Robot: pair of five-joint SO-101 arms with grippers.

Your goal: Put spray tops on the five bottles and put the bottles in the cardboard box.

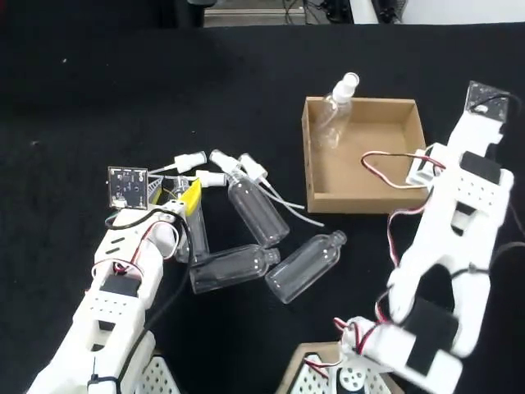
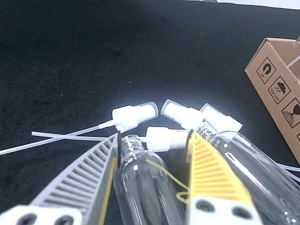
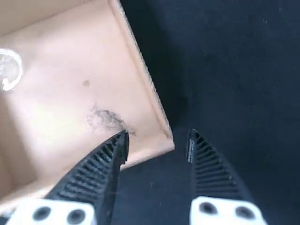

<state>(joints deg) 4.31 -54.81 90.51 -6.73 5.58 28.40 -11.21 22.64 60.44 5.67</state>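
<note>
A: The left gripper (image 2: 152,140), what has it got?

B: It is part open above a capless bottle (image 2: 140,187), grey finger on one side and yellow on the other. The bottle lies on the black table (image 1: 98,98).

A: And the right gripper (image 3: 157,140)?

B: Its black fingers are part open with nothing between them, over a corner of the cardboard box (image 1: 365,201).

A: Spray tops (image 2: 133,115)?

B: White and clustered just past the open neck of the bottle under the left gripper, with thin tubes trailing.

A: Other bottles?

B: One topped bottle (image 1: 334,115) stands in a far corner of the box. Three more bottles (image 1: 234,267) lie close together on the table, between the left arm and the box.

A: Any writing?

B: The box's outer wall carries black handling symbols in squares — the small print under one of them reads KEEP DRY.
</note>
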